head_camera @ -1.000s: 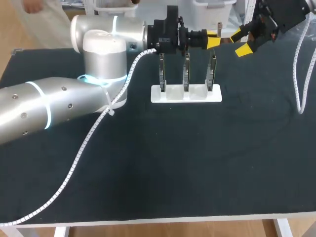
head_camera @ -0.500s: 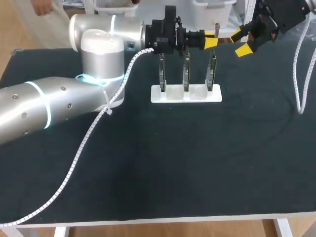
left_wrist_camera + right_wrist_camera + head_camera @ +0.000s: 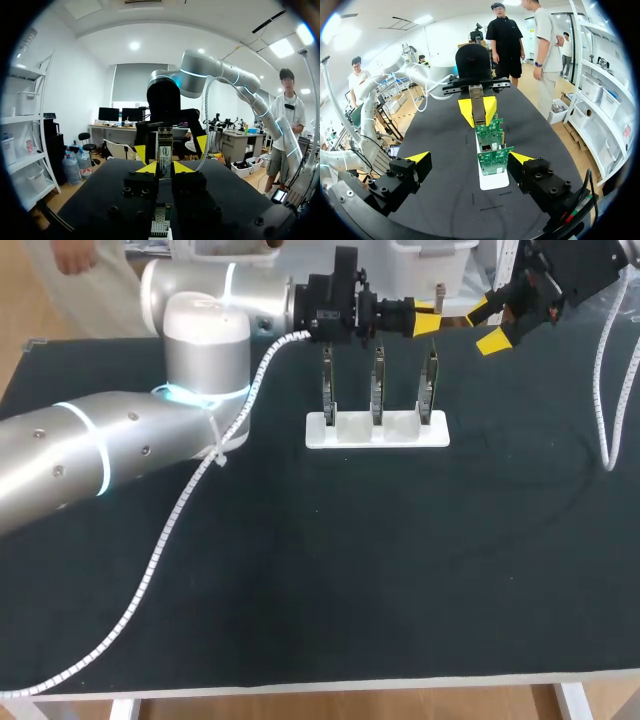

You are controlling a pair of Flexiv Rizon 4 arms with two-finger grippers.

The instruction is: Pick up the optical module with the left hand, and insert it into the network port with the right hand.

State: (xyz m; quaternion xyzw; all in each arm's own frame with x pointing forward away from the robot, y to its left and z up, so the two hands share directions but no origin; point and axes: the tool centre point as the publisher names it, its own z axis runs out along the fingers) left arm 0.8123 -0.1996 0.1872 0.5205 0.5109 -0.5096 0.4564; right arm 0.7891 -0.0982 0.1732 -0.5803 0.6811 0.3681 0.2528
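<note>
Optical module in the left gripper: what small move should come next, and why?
Probably the right gripper should ease toward the optical module: the left gripper is shut on it and holds it out facing the right's open fingers, which stand apart from it.

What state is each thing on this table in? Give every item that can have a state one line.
left gripper: shut on the optical module.
optical module: held aloft, not inserted.
right gripper: open, empty.
circuit boards: three, upright in the white stand.
white stand: flat on the table.
</note>
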